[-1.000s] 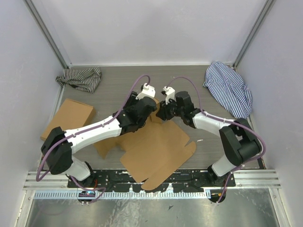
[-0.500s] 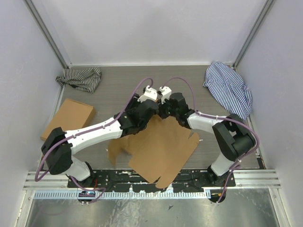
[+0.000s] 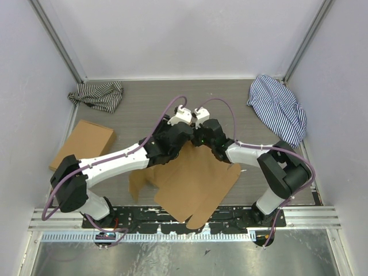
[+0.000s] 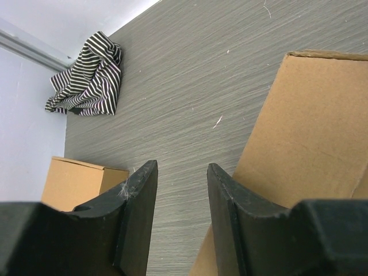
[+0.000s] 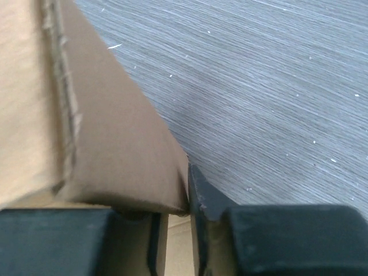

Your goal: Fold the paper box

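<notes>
At the middle of the counter (image 3: 149,103) lies the paper box (image 3: 195,184), a mostly flat brown sheet, its far edge raised where the left arm (image 3: 115,161) and right arm (image 3: 253,152) meet over it. From above, both sets of jaws are hidden under the wrists, and so is the sheet's far edge. Its near corner reaches over the dark rail at the arm bases. The left wrist view shows the left jaws standing moderately apart with bare counter (image 4: 190,86) and, low by the right-hand finger, a strip of cardboard between the fingers (image 4: 138,213). A cardboard panel (image 4: 310,132) rises just outside the right-hand finger, and contact there cannot be told. The right wrist view shows the right jaws narrow, pinching an edge of cardboard (image 5: 103,144) against the finger (image 5: 207,201). The picture is too close and blurred to tell which flap. A closed brown box (image 3: 83,144) sits at the left wall, partly cut off behind a finger in the left wrist view (image 4: 72,181). A dark striped cloth (image 3: 98,95) lies crumpled in the far left corner, and a blue striped cloth (image 3: 279,109) lies far right.
</notes>
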`<state>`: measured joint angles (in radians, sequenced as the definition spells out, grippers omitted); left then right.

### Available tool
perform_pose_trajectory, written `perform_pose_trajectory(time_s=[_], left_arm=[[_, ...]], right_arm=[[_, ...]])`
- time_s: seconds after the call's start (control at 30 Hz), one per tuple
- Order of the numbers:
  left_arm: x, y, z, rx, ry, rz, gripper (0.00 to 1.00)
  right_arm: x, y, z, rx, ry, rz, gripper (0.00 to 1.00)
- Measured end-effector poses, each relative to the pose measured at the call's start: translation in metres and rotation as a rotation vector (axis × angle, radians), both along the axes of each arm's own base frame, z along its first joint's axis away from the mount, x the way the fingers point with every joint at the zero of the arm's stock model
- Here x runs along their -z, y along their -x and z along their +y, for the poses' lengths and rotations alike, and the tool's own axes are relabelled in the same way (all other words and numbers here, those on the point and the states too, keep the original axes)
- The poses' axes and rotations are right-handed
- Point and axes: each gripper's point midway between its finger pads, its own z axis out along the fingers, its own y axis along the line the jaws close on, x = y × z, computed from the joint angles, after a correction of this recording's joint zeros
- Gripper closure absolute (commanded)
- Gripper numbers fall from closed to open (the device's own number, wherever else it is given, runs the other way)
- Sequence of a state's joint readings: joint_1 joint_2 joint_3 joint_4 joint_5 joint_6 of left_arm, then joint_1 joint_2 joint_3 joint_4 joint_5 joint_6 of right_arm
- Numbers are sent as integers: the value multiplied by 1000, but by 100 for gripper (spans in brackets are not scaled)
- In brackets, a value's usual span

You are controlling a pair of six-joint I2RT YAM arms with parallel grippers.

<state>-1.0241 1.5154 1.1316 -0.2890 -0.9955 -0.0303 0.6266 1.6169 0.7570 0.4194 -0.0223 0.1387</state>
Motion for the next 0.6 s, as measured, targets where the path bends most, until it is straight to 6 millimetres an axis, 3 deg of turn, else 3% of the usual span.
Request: perform_pose_trajectory(time_s=[0.1,0.2,0.33,0.6], left_arm=[[0,0,0,1,0,0,52],[-1,2,-1,5,-2,0,52],[-1,4,-1,10,-3,1,51],[-5,9,1,27,-9,14,50]], right_arm=[[2,-2,-4,37,-1,12,60],[6,-2,-9,60,8,29,55],[7,4,-12,67,7,47,54],[-12,6,-12,53,-19,18,57]])
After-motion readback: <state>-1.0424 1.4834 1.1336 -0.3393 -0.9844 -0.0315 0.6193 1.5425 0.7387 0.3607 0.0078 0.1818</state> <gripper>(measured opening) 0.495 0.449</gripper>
